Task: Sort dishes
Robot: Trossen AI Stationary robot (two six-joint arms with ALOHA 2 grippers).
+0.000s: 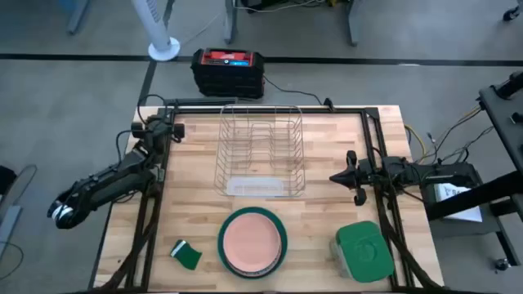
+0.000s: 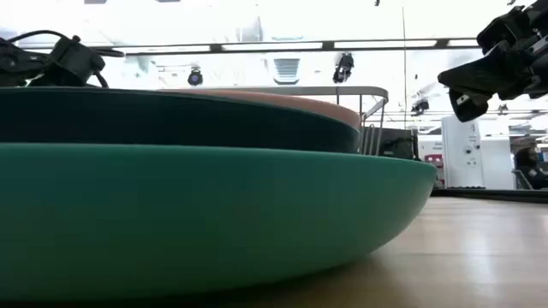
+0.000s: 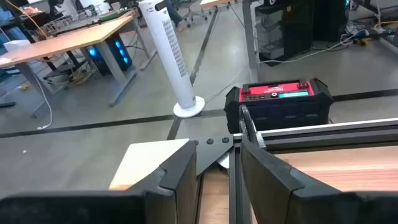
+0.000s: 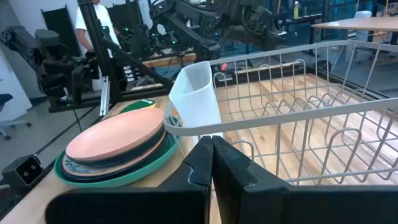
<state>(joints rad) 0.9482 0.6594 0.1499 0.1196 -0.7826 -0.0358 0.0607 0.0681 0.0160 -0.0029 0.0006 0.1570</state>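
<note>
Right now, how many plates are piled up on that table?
4, all in one stack near the table's front edge: salmon-pink plate on top, dark teal plate under it, a patterned plate barely showing, bright teal-green plate at the bottom. More could be hidden.

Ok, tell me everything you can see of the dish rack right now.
The dish rack is an open basket of thin, pale metal wire, with a row of upright loop dividers along its floor. It stands upright on the wooden table, toward the far middle, beyond the stack of plates. No dishes are in it. A translucent white plastic cup hangs on its near wall, facing the plates. Neither gripper touches it.
</note>
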